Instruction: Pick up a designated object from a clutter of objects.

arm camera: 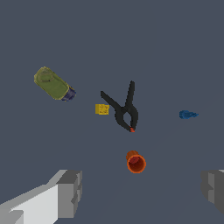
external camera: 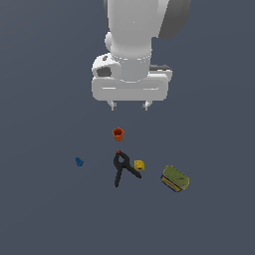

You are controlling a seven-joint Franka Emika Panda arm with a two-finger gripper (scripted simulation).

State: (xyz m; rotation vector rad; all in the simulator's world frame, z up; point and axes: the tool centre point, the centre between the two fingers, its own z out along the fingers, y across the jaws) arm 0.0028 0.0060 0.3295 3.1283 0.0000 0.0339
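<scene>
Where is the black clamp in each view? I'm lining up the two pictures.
Exterior view: clamp lies near the picture's centre, below the orange cup.
Wrist view: clamp sits near the middle, beyond the cup.
Shared landmark: the yellow block close beside one handle.

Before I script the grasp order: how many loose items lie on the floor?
5: orange cup nearest the end effector, black clamp below it, yellow block beside the clamp, blue piece left, olive box right. None look hidden.
</scene>
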